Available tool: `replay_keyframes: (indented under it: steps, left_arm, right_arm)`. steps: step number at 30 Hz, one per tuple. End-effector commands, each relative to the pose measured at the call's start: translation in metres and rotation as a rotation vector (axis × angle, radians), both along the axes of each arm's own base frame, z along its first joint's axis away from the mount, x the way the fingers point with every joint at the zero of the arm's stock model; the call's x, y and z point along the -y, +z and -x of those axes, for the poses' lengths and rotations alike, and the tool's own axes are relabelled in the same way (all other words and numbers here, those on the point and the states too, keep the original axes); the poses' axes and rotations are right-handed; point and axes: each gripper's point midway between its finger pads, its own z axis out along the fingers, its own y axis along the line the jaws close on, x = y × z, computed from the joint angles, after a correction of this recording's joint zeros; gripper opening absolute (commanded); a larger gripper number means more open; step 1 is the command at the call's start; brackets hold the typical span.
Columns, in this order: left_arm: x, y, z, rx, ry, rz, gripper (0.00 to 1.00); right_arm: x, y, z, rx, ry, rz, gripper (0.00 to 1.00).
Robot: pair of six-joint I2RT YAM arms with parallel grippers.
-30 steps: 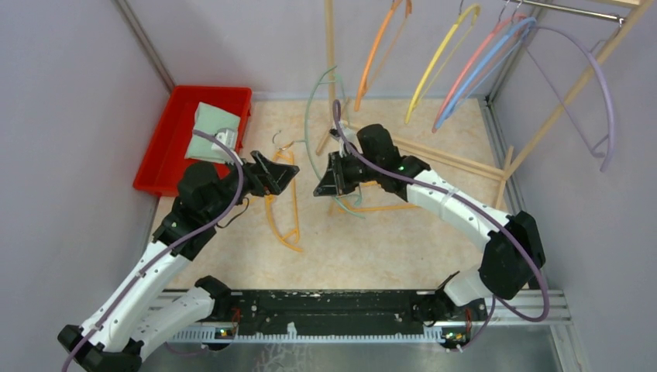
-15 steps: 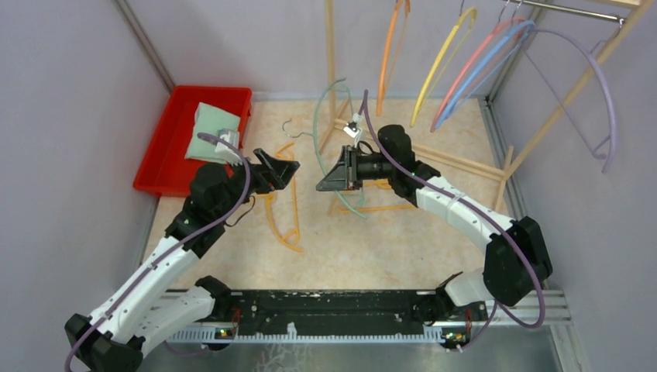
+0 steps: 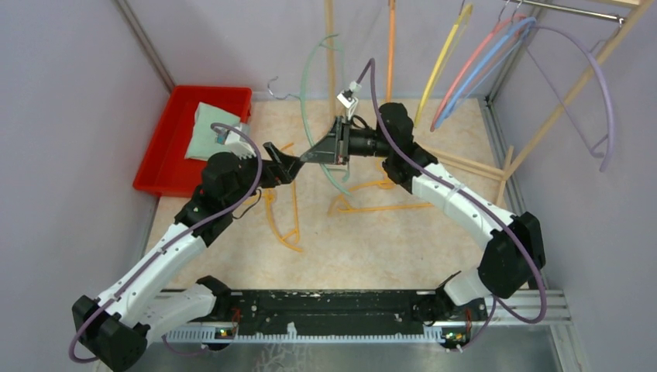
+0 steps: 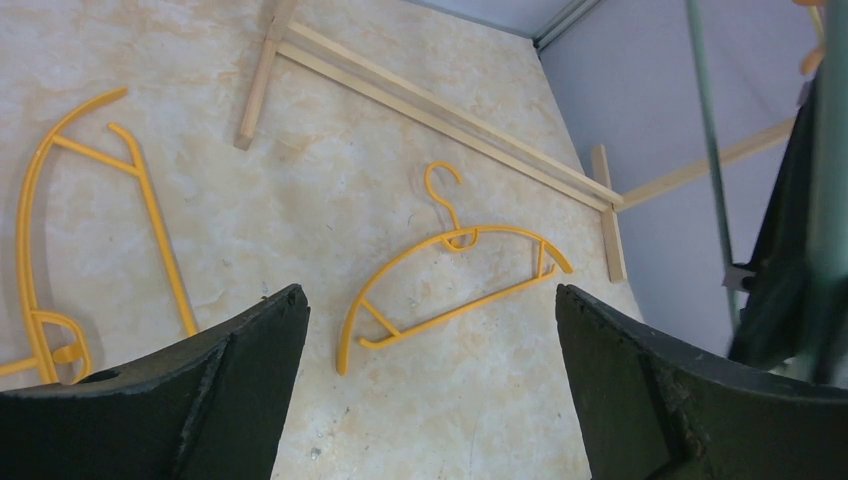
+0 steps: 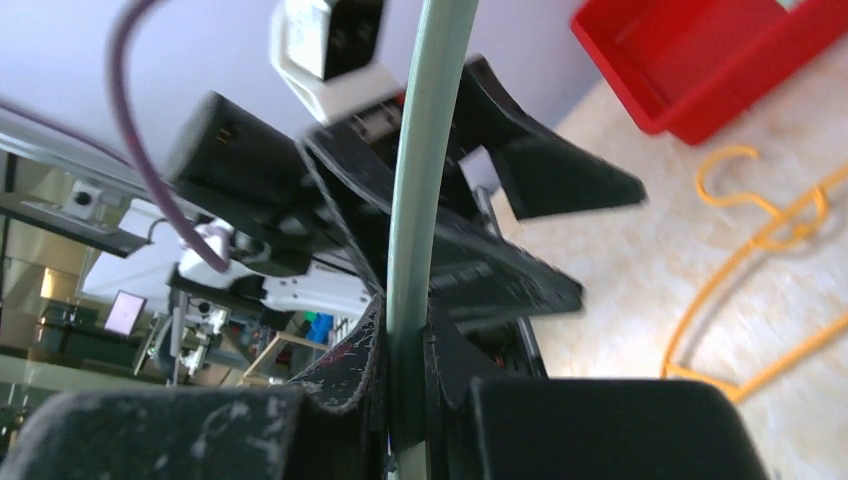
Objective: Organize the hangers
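Note:
My right gripper (image 3: 312, 155) is shut on a pale green hanger (image 3: 307, 81), held up in the air above the table's middle. In the right wrist view the green hanger (image 5: 420, 180) stands as a bar pinched between the fingers (image 5: 350, 375). My left gripper (image 3: 285, 165) is open and holds nothing, just left of the right gripper's tip. Its fingers (image 4: 240, 350) frame an orange hanger (image 4: 450, 275) lying flat on the table. A second orange hanger (image 4: 90, 230) lies to the left. Orange (image 3: 391, 39), yellow (image 3: 445, 46), pink and blue (image 3: 480, 70) and lavender (image 3: 600, 93) hangers hang on the rack.
A red bin (image 3: 155, 167) with a pale green packet (image 3: 209, 128) sits at the back left. The wooden rack's base poles (image 3: 457, 160) lie on the table at the right, an upright pole (image 3: 331, 46) rises at the back, and a metal rail (image 3: 573, 9) runs top right.
The right gripper has lifted the green hanger up and toward the back. The left arm has barely moved, its open gripper now close to the right gripper's tip.

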Motion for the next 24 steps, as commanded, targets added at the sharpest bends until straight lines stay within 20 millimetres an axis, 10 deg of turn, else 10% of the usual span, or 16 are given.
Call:
replay_keyframes:
  steps: [1, 9, 24]
  left_arm:
    - [0.0, 0.021, 0.0, 0.05, -0.012, -0.005, 0.97]
    - [-0.007, 0.026, 0.008, 0.05, 0.006, 0.017, 0.96]
    - [-0.024, 0.024, 0.015, 0.056, 0.055, -0.026, 0.96]
  right_arm:
    - [-0.009, 0.095, -0.003, 0.172, -0.021, -0.211, 0.0]
    - [-0.016, 0.148, -0.054, 0.127, -0.151, -0.367, 0.0]
    - [0.003, 0.171, -0.118, 0.177, -0.223, -0.494, 0.0]
